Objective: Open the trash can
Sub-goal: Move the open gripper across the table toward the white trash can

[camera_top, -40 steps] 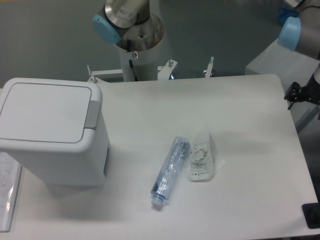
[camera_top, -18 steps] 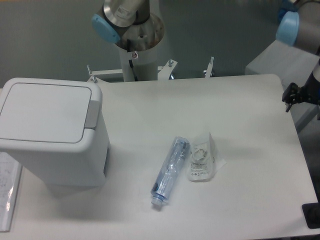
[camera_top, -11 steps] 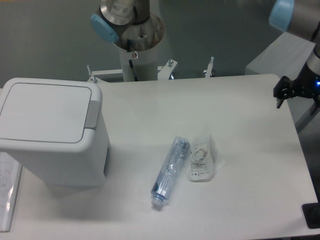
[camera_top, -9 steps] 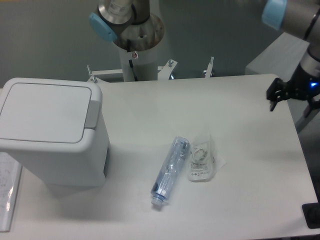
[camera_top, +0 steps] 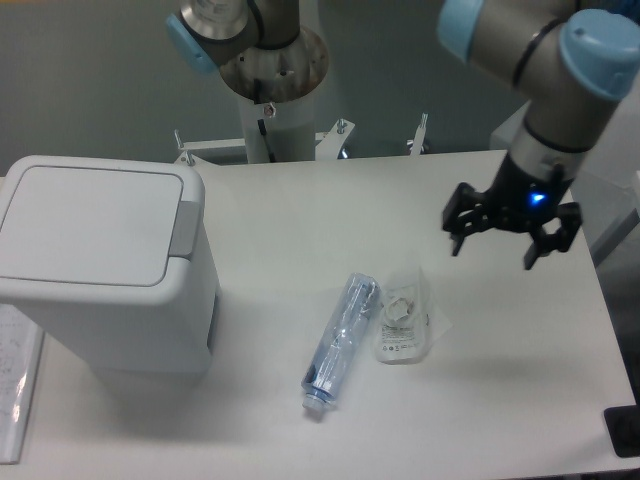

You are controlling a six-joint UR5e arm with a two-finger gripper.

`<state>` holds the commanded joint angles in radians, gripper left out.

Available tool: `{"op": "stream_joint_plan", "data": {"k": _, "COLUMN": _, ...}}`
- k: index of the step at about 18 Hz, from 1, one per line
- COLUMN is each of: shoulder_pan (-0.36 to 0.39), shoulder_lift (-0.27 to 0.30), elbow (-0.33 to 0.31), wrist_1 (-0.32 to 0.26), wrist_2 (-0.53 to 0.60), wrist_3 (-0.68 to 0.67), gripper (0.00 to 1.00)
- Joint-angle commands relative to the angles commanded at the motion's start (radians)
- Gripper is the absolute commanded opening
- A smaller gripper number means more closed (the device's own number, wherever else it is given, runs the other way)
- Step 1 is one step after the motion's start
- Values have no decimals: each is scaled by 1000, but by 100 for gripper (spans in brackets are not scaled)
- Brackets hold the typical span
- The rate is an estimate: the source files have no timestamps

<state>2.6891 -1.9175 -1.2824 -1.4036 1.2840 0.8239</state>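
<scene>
Bottle (camera_top: pixel 338 344) lies nearest the front edge of the table (camera_top: pixel 300 230), clear plastic with a blue tint, on its side, cap end toward the camera and body angled up and right. Just beside it on the right sits a crumpled clear plastic wrapper (camera_top: pixel 403 316) with printed text; bottle and wrapper are close, cannot tell if touching. Sheet of paper (camera_top: pixel 16 385) shows at the lower left table edge, partly cut off. Trash can (camera_top: pixel 105 262) stands on the left side of the table, well apart from the bottle, pale grey-white, upright, lid flat and closed, darker grey push tab (camera_top: pixel 184 228) on its right edge facing table centre. Gripper (camera_top: pixel 510 237) hangs above the right part of the table, up and right of the wrapper, well apart from the trash can, fingers spread wide and pointing down, holding nothing, blue light lit on the wrist. Robot base column (camera_top: pixel 272 95) stands behind the far table edge, between the metal clamps.
</scene>
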Motion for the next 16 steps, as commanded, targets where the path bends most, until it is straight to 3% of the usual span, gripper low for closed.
{"op": "stream_joint_plan", "data": {"k": 8, "shoulder_pan": -12, "shoulder_lift": 54, "elbow": -12, "wrist_1": -6, "wrist_2": -5, "wrist_3": -97, "gripper": 100}}
{"op": "stream_joint_plan", "data": {"k": 16, "shoulder_pan": -90, "shoulder_lift": 80, "elbow": 0, "wrist_1": 2, "wrist_2": -11, "wrist_3": -196, "gripper": 100}}
